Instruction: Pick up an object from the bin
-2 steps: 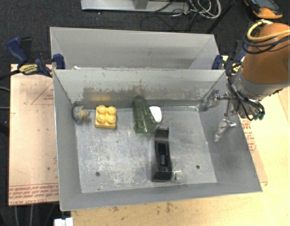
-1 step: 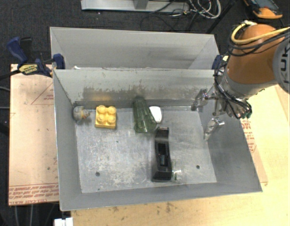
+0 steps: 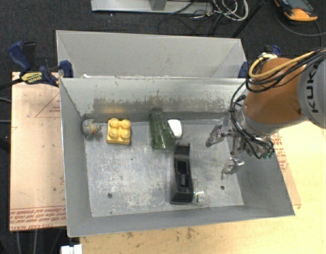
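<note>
My gripper (image 3: 222,154) hangs over the right part of the bin floor, its two fingers spread open with nothing between them. The nearest thing is a black tape dispenser (image 3: 181,173), lying lengthwise to the gripper's left and apart from it. Further back, near the bin's rear wall, a green see-through cup (image 3: 159,130) lies on its side. A small white piece (image 3: 174,127) rests against the cup's right side.
A yellow toy brick (image 3: 119,131) and a small grey ball-like thing (image 3: 90,127) lie at the back left. The orange-covered arm reaches in over the bin's right wall. Bare floor spreads across the front left.
</note>
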Controlling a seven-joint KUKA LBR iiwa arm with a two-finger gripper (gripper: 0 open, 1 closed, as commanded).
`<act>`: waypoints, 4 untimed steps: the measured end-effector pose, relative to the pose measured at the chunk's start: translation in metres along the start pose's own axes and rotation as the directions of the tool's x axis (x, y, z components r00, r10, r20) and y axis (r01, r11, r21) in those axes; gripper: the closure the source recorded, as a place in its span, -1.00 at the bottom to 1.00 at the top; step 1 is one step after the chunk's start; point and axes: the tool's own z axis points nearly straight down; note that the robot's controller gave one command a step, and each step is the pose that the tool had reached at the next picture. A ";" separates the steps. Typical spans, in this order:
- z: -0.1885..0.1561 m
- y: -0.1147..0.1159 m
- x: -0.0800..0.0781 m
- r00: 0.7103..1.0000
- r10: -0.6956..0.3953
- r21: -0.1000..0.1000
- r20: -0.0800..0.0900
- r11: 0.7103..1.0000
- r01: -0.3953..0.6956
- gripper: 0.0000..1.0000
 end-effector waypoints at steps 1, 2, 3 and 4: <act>0.071 0.045 -0.038 0.987 -0.159 0.001 -0.009 0.987 0.159 1.00; 0.071 0.046 -0.039 0.987 -0.159 0.001 -0.009 0.987 0.159 1.00; 0.044 0.011 0.048 0.935 -0.355 -0.001 -0.004 0.935 0.355 -1.00; 0.045 0.013 0.047 0.933 -0.360 -0.002 -0.002 0.933 0.360 -1.00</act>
